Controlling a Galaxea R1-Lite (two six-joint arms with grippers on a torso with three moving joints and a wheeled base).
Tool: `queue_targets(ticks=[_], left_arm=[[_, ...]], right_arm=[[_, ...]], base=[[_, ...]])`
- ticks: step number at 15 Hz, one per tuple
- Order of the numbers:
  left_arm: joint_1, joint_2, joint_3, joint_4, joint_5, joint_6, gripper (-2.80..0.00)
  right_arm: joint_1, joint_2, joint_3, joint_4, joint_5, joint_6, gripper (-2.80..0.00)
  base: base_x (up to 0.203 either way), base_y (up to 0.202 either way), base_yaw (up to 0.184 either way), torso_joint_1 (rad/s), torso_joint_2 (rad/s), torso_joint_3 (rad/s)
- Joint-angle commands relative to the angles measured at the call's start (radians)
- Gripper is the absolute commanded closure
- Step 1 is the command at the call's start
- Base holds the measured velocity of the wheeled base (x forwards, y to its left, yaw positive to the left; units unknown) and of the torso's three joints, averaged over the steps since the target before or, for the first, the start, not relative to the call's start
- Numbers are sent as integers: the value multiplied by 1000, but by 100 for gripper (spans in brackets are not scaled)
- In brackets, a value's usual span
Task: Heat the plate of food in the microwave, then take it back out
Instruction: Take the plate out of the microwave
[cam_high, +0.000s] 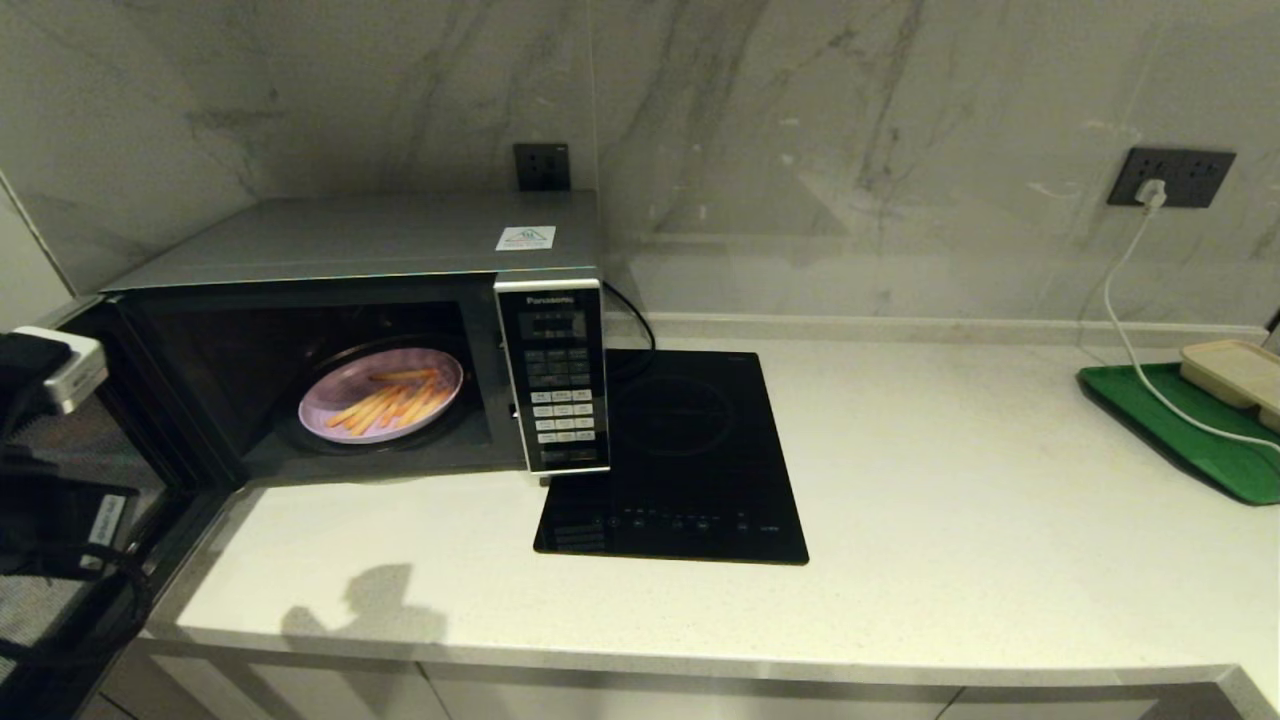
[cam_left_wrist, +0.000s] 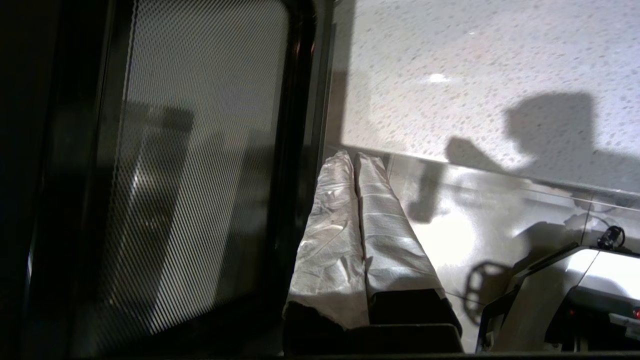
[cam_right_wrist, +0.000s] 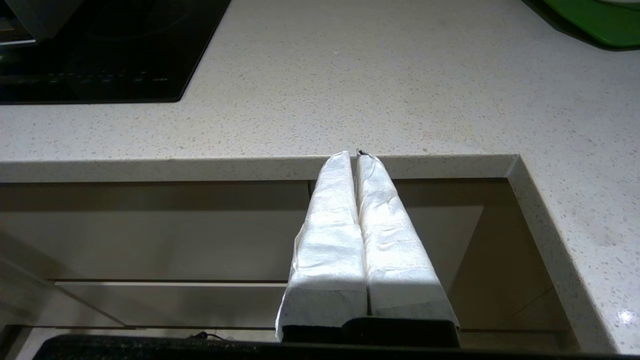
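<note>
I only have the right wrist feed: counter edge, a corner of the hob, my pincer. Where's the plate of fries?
Observer: The lilac plate of fries sits inside the microwave, on its floor.
Operator: Is the door open or closed?
Observer: Open; the microwave door is swung out to the left, past the counter edge.
Operator: Where's the left arm?
Observer: The left pincer is shut, right beside the door's inner edge, near the counter edge.
Operator: Anything on the counter to my right?
Observer: A green tray carrying a beige container, with a white cable running from a wall socket across it. Your right pincer is shut, below the counter's front edge.
</note>
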Motion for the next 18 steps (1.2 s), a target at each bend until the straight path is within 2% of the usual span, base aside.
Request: queue_targets(ticks=[1,6,8,9,13,18], left_arm=[[29,-84,52,2,1,-1,0],[-37,-128,96,2,-10,-2,0],[-47,-127,105,0,-89,-5,0],[-45,-124,107,2,-95,-7,0],[2,-102,164,-1,-97,-4,0],[80,-74,172,-46,-115,7,0]], right_arm=[[0,1,0,1,0,1,0],[1,1,0,1,0,1,0],[0,1,0,1,0,1,0],[1,1,0,1,0,1,0],[0,1,0,1,0,1,0],[0,1,0,1,0,1,0]], base=[[0,0,0,0,0,0],[0,0,0,0,0,0],[0,0,0,0,0,0],[0,0,0,0,0,0],[0,0,0,0,0,0],[0,0,0,0,0,0]])
